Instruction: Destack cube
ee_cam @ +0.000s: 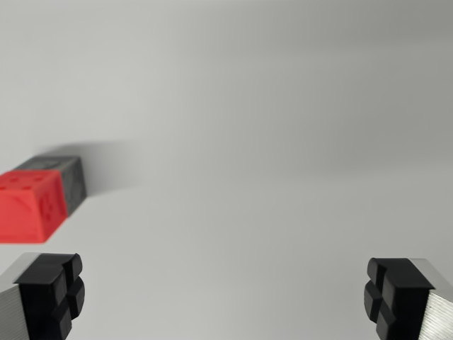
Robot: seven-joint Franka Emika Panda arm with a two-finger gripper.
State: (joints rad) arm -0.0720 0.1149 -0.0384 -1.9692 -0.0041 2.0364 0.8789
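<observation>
Surface [269, 142]: a plain, pale grey-white expanse fills nearly the whole wrist view, from top edge to bottom.
Texture: smooth and matte, with no markings, seams or edges showing anywhere on it.
Light: soft and uneven; the upper part reads a shade darker, the lower middle brighter.
Shadow [106, 166]: a blurred grey patch lies on the surface toward the wrist view's left, at about mid-height, fading out toward the centre.
Second shading: a fainter, broader band of grey runs across the wrist view's right half at about the same height.
Focus: the far part of the surface looks soft, without detail.
</observation>
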